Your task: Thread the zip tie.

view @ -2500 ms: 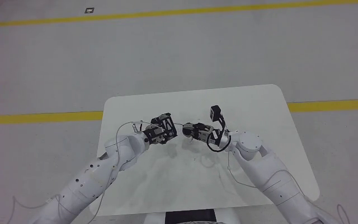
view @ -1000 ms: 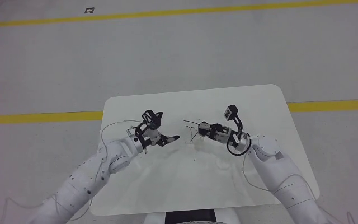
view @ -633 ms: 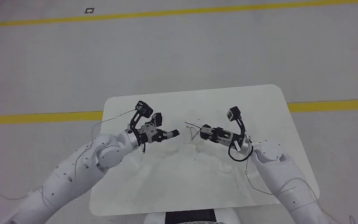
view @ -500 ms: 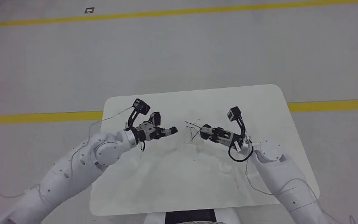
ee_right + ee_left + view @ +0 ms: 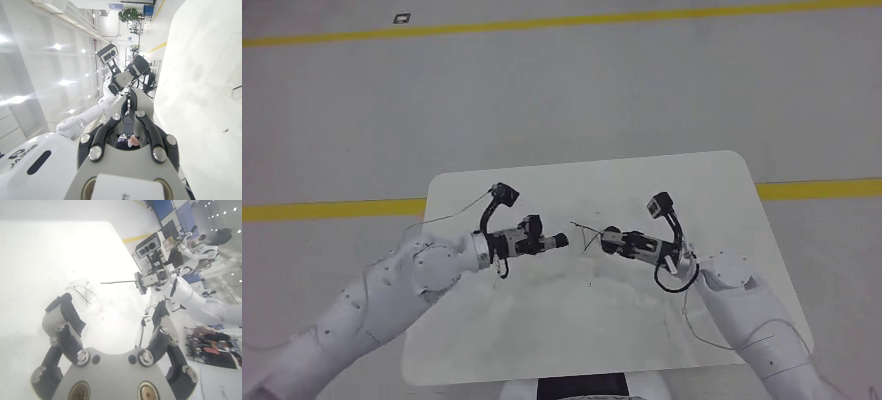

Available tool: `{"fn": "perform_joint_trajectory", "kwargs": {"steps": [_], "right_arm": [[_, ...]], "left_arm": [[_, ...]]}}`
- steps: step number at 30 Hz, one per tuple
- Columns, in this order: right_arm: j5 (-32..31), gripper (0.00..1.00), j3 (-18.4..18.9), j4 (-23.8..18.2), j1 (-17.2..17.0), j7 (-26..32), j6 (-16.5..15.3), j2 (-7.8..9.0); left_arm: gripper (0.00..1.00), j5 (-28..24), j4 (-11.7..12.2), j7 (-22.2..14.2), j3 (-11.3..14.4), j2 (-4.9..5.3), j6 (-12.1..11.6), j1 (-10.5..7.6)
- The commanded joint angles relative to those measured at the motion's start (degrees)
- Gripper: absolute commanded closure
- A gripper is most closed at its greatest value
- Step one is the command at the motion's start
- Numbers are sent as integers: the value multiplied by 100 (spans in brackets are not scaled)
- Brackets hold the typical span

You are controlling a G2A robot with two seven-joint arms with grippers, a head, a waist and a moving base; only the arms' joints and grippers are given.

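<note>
My right gripper (image 5: 605,240) is shut on one end of a thin black zip tie (image 5: 585,229), a little above the middle of the white table (image 5: 692,180). The left wrist view shows the zip tie (image 5: 117,282) sticking straight out of the right gripper (image 5: 140,283), its free end towards my left arm. My left gripper (image 5: 556,241) stands a short way off, facing the right one. It is open (image 5: 112,302) with nothing between its fingers. In the right wrist view the right gripper's fingers (image 5: 132,94) are pressed together.
A few loose black zip ties (image 5: 83,291) lie crossed on the table below the two grippers. A tiny dark speck (image 5: 225,130) sits on the table. Bare table surface lies all around, with rounded edges near the arms' bases.
The grippers were nearly touching 2.5 s ago and have drawn apart. The right one kept the zip tie. My left wrist has turned, and its open gripper now points at the tie's free end.
</note>
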Motion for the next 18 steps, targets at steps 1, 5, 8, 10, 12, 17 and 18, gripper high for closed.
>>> {"fn": "perform_joint_trajectory", "kwargs": {"steps": [1,5,8,10,12,17,18], "right_arm": [[254,100,-18,94,36,296,0,-1],[715,100,-54,365,182,838,44,1],[925,100,-113,519,279,1104,86,-5],[1032,100,-154,604,335,1220,101,-12],[1141,100,-232,687,410,1354,137,-26],[1372,100,-413,917,612,1632,116,-68],[1397,100,-415,938,634,1621,73,-73]], "left_arm": [[0,-494,63,-461,-55,-54,0,-29],[0,-1220,236,-1358,-337,-193,0,-17],[0,-1853,443,-2221,-735,-356,0,75],[0,-2218,653,-2817,-1038,-483,0,154],[0,-2576,897,-3489,-1388,-664,0,272],[0,-2909,1598,-4752,-2070,-1117,0,438],[0,-2909,1598,-4752,-2070,-1117,0,438]]}}
